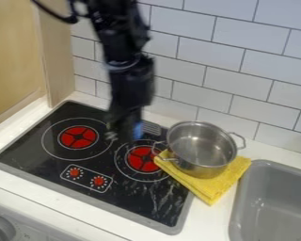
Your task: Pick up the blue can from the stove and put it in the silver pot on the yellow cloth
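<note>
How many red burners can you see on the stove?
2: the left burner, away from the pot, and the right burner, beside it. The arm and yellow cloth cover parts of the stove, so another may be hidden.

You face a wall (234,70) of white rectangular tiles, laid in staggered rows with dark grout lines. Pale wooden panelling (57,47) stands at the view's left. Beneath, you have a white tabletop (27,176), a grey sink (237,207) at right, and a grey knob (1,229) at lower left.
</note>
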Tool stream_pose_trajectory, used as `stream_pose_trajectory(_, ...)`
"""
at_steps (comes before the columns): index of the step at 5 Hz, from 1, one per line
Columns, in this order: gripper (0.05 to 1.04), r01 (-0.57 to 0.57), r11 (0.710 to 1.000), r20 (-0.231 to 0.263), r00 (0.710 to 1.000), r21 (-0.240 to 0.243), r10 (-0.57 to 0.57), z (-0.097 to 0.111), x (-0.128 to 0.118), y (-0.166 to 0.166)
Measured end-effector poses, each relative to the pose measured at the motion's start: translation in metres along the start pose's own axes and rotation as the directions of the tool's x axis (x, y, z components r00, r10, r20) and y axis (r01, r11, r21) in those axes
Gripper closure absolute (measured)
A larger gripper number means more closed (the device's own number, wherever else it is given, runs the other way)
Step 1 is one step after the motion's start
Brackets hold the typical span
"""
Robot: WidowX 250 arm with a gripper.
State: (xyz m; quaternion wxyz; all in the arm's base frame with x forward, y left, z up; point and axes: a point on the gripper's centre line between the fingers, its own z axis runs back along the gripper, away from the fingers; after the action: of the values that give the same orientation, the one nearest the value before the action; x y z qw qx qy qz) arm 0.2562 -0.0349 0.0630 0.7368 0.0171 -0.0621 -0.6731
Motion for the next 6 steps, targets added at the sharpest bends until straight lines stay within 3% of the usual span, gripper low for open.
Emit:
stream_pose_trajectory(2,0.711,0.073,0.997,0.030,0.997,-0.015,-0.073,-0.013,0.056,0.021)
stream_pose_trajectory(5,0.711,0.054,0.998,-0.041,0.998,-0.032,-0.055,-0.054,0.063,0.047)
stream_pose_trajectory(6,0.669,0.046,0.998,-0.062,0.997,-0.041,-0.048,-0.062,0.063,0.053)
